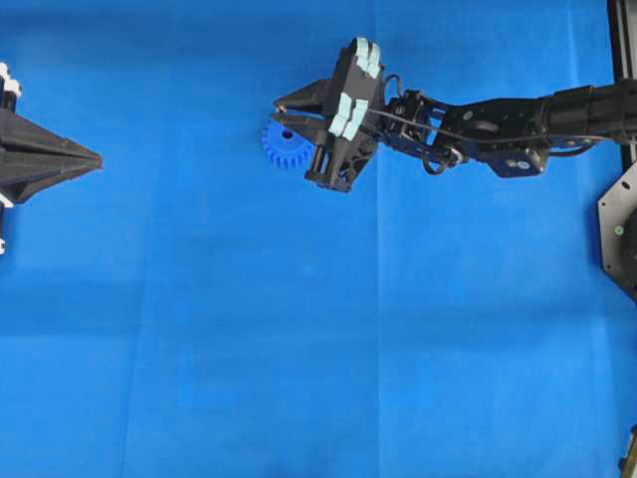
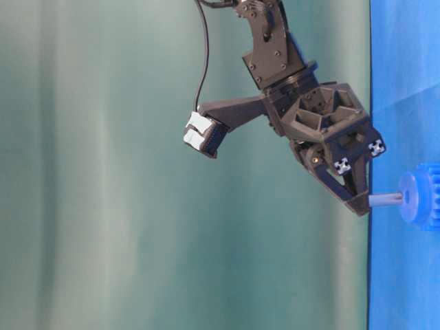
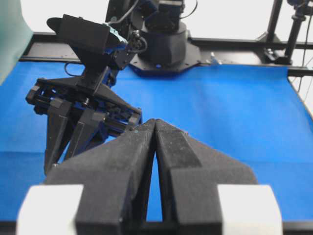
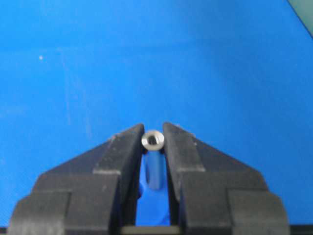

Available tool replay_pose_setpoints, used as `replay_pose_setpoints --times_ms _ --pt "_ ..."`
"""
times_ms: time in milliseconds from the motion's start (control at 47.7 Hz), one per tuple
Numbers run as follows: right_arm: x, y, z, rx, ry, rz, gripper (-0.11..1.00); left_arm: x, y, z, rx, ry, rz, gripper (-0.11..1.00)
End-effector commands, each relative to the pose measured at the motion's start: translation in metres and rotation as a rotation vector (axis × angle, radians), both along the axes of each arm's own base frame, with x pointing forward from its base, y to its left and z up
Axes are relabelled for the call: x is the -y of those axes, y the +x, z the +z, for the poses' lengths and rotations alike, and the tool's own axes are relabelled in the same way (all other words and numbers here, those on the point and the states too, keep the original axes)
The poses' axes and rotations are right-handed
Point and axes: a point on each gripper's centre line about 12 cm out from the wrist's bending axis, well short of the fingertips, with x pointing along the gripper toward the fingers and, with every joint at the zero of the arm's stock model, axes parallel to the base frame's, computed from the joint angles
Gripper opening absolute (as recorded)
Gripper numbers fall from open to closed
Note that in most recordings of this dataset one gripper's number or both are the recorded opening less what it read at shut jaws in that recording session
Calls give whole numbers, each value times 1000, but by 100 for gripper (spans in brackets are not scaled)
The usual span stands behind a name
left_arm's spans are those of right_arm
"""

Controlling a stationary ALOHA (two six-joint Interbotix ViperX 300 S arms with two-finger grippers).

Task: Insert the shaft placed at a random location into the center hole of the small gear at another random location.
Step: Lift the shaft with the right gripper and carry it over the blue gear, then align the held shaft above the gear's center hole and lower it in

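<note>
My right gripper (image 4: 153, 140) is shut on the shaft (image 4: 153, 140), whose shiny round end shows between the fingertips. In the table-level view the shaft (image 2: 385, 199) runs from the right gripper (image 2: 361, 201) straight to the raised hub of the small gear (image 2: 423, 199), and its far end stops at the hub's near edge. The center hole is still visible from overhead. Seen from overhead, the small gear (image 1: 282, 147) lies on the blue mat, half under the right gripper (image 1: 279, 110). My left gripper (image 1: 98, 157) sits far to the left, shut and empty (image 3: 155, 122).
A blue mat (image 1: 318, 349) covers the table. The right arm (image 1: 498, 124) stretches in from the right edge, and its black base plate (image 1: 619, 229) stands there. A green curtain (image 2: 103, 172) hangs behind the table.
</note>
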Motion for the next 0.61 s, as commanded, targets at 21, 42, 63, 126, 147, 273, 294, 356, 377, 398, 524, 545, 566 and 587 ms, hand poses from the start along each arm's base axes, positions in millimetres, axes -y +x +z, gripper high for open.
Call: replay_pose_setpoints --times_ms 21,42,63,126,147,273,294,356,377,398,524,545,566,587 --pt "0 4 10 33 -5 -1 3 0 1 4 11 0 0 0" --pt "0 4 10 32 -5 -1 3 0 1 4 11 2 1 0" --pt "0 4 10 32 -4 -1 3 0 1 4 12 2 0 0" --pt "0 4 11 35 -4 -2 3 0 1 4 12 2 1 0" --pt "0 4 11 33 -5 -1 3 0 1 4 12 2 1 0" --pt "0 4 18 47 -7 0 3 0 1 4 12 0 0 0" --pt "0 4 19 49 -7 0 3 0 1 4 12 2 0 0" --pt "-1 3 27 66 -10 1 3 0 1 5 14 0 0 0" --pt "-1 3 30 70 -10 2 3 0 1 5 15 2 0 0" --pt "-1 2 32 73 -11 2 3 0 1 5 14 2 0 0" --pt "-4 0 46 95 -13 10 3 0 1 5 15 2 0 0" --pt "-4 0 48 99 -14 10 3 0 1 5 15 2 0 0" --pt "-5 0 51 102 -12 13 3 0 1 5 15 0 2 0" --pt "-6 0 52 105 -13 15 3 0 1 5 15 2 1 0"
